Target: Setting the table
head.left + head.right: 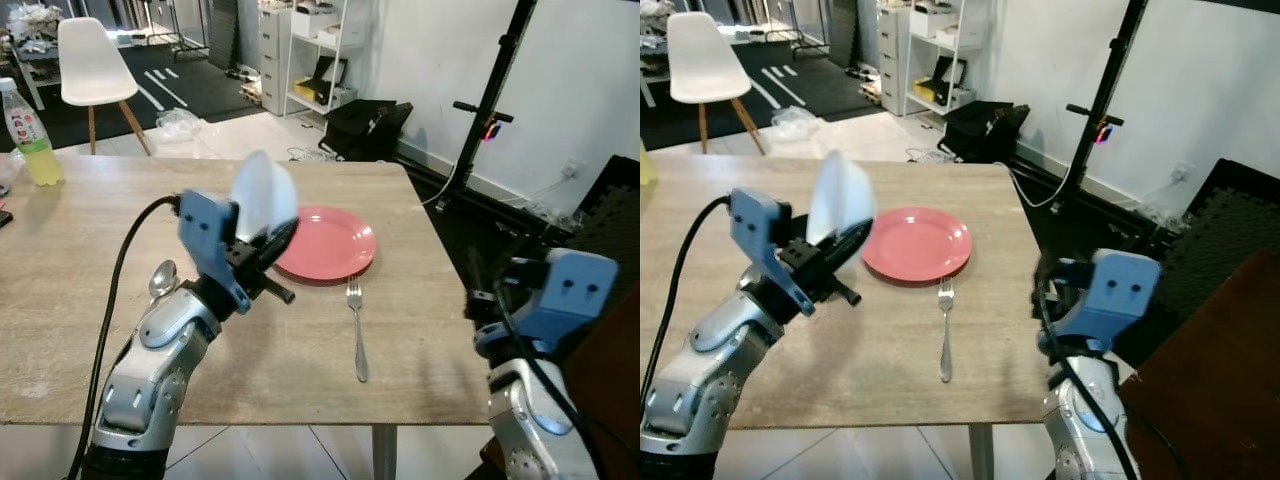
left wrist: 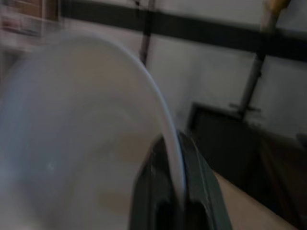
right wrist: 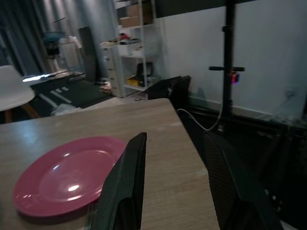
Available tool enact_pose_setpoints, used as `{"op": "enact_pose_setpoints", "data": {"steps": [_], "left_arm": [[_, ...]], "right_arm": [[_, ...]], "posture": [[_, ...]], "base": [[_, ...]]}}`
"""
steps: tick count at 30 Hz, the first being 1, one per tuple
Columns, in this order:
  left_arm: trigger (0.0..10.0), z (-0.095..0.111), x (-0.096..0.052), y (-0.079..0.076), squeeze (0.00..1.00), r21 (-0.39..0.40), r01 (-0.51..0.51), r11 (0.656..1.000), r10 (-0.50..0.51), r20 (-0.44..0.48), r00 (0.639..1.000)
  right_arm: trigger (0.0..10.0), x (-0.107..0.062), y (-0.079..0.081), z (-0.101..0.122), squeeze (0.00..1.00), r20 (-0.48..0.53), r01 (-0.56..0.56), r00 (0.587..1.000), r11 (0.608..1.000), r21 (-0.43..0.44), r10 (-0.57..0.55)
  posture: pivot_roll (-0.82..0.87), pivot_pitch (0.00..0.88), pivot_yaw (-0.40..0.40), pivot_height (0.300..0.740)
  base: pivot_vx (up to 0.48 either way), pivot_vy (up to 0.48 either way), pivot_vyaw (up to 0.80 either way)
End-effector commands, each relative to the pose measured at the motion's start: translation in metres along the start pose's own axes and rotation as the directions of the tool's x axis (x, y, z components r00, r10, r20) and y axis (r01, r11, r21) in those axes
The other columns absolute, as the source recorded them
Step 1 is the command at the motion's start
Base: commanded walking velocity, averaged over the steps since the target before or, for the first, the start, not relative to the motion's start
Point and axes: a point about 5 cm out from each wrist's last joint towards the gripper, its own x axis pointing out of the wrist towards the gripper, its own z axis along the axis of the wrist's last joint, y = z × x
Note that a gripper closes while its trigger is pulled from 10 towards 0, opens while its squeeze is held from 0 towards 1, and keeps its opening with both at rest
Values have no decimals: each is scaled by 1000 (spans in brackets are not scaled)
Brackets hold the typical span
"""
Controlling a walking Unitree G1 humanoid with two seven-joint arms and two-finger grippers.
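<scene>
Left eye view shows the left gripper (image 1: 268,250) raised above the pale wooden table (image 1: 80,300), its black fingers pinched on the rim of a translucent white plastic bowl (image 1: 265,195), which is held tilted on edge in the air just beside the round pink plate (image 1: 328,242). A silver metal fork (image 1: 356,330) lies on the table in front of the plate, and a silver spoon (image 1: 162,278) peeks out behind the left arm, its handle hidden by the arm. A plastic bottle of yellow drink (image 1: 28,135) stands at the table's far left corner, beyond it a white chair (image 1: 92,65). Left wrist view, blurred, gives what the head views cannot: the bowl's thin rim (image 2: 168,139) passing between the two dark fingers (image 2: 148,191), which are clamped on it. Right wrist view looks along the right gripper (image 3: 175,182), whose fingers are spread apart with nothing between them, toward the plate and the table's far edge; the fork there is cut off at the frame's edge. In the head views the right gripper's fingers stick out to the left of its blue wrist housing (image 1: 560,295), off the table's right side.
</scene>
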Motion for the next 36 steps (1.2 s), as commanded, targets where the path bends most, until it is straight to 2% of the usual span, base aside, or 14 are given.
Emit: {"op": "enact_pose_setpoints", "data": {"steps": [1, 2, 3, 4, 5, 9, 13, 16, 25, 36], "left_arm": [[10000, -2, -5, 5, 0, -3, -25, 1000, 25, -22, 999], [10000, -2, -5, 5, 0, -3, -25, 1000, 25, -22, 999], [10000, -12, -11, 11, 0, 133, -44, 990, 56, -91, 994], [10000, -16, -13, 12, 0, 180, -44, 983, 65, -109, 992], [10000, -16, -13, 12, 0, 180, -44, 983, 65, -109, 992], [10000, -15, -11, 11, 0, 264, -54, 963, 86, -114, 990], [10000, -14, -8, 8, 0, 273, -49, 961, 83, -116, 990], [10000, -12, 0, 3, 0, 276, -25, 961, 61, -123, 991], [10000, -15, 2, -2, 0, 282, 3, 959, 36, -133, 990], [10000, -20, 10, -9, 0, 300, 33, 953, 10, -140, 990]], "right_arm": [[10000, -3, -1, 1, 0, 8, 11, 1000, 1000, 10, -11], [10000, -3, -1, 1, 0, 8, 11, 1000, 1000, 10, -11], [10000, -5, -1, 1, 0, 7, 13, 1000, 1000, 17, -13], [10000, -5, -1, 1, 0, 7, 15, 1000, 1000, 18, -15], [10000, -5, -1, 1, 0, 7, 15, 1000, 1000, 18, -15], [10000, -5, -3, 1, 0, 9, 25, 1000, 1000, 13, -26], [10000, -5, -4, 1, 0, 10, 30, 1000, 999, 11, -30], [10000, -5, -5, 1, 0, 7, 32, 999, 999, 7, -32], [10000, -6, -6, 0, 0, 0, 40, 999, 999, 2, -40], [10000, -6, -6, -2, 0, -17, 43, 999, 999, 23, -42]], "posture": [[25, 70, 13, 740], [25, 70, 13, 740], [25, 70, 13, 740], [25, 70, 13, 740], [25, 70, 13, 740], [18, 71, 21, 740], [17, 71, 20, 740], [13, 70, 23, 740], [5, 71, 29, 740], [7, 72, 28, 740]], "base": [[0, 0, 0], [0, 0, 0], [0, 0, 0], [0, 0, 0], [0, 0, 0], [0, 0, 0], [0, 0, 0], [0, 0, 0], [0, 0, 0], [0, 0, -800]]}}
